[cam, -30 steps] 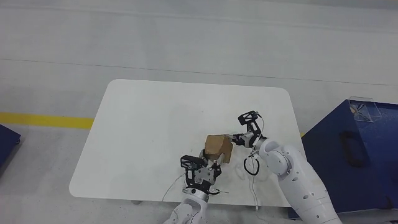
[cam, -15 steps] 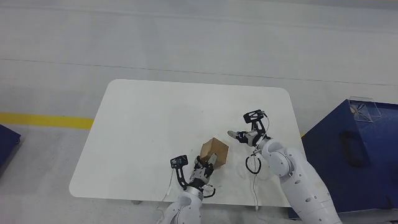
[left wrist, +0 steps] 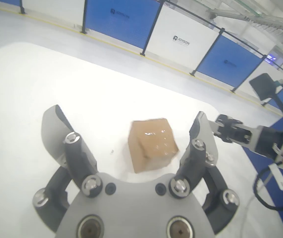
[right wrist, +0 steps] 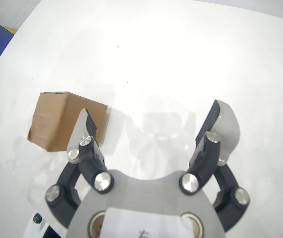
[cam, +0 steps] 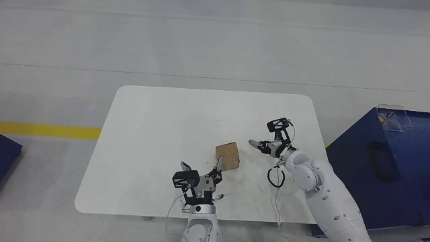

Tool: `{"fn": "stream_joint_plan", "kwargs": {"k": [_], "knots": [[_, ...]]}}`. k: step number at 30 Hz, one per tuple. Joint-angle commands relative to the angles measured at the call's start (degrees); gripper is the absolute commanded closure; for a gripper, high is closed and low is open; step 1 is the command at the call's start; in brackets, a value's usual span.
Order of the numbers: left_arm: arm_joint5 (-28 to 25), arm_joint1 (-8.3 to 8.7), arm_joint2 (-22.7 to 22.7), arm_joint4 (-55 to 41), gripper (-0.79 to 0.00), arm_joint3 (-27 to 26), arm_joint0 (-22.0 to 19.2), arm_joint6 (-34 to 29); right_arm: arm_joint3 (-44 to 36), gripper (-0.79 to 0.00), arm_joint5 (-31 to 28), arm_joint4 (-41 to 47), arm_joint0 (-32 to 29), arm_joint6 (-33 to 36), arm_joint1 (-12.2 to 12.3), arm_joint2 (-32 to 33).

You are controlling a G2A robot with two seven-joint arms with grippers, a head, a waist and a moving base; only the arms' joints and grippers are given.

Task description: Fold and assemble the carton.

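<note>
The carton [cam: 227, 154] is a small brown cardboard box, folded into a closed cube, resting on the white table [cam: 168, 121] near its front middle. In the left wrist view the carton [left wrist: 152, 144] lies a short way ahead of my left gripper [left wrist: 129, 122], which is open and holds nothing. My left gripper [cam: 201, 173] sits near the table's front edge, just before the carton. My right gripper [cam: 255, 144] stands open to the carton's right, apart from it. In the right wrist view the carton [right wrist: 57, 122] lies off to one side of my right gripper [right wrist: 151, 115].
A blue cabinet [cam: 376, 168] stands beside the table's right edge. Blue and white barrier panels [left wrist: 131, 20] line the floor beyond the table.
The left gripper has let go of the carton and drawn back. It rose and moved left, the right one barely moved. The carton now rests alone on the table.
</note>
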Motion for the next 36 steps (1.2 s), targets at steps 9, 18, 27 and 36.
{"fn": "stream_joint_plan", "kwargs": {"k": [9,18,27,36], "knots": [[-0.3,-0.72,0.0,0.6,-0.311,7.6,-4.4,-1.8,0.0,-0.785,0.0,0.0,0.0,0.0,0.0,0.0],[-2.3,-0.79,1.9,6.2,-0.326,11.9,-5.6,-4.9,1.5,-0.785,4.0,-3.6,1.2,1.1,-0.5,-2.5],[-1.6,-1.33,1.6,6.2,-0.225,16.4,-8.6,-10.6,7.8,-0.785,5.5,-6.3,6.5,3.9,-2.0,-8.3],[-1.8,-2.62,2.7,4.3,-0.246,21.0,-11.6,-10.3,10.3,-0.785,-0.1,-3.3,8.4,2.9,-2.8,-10.1]]}}
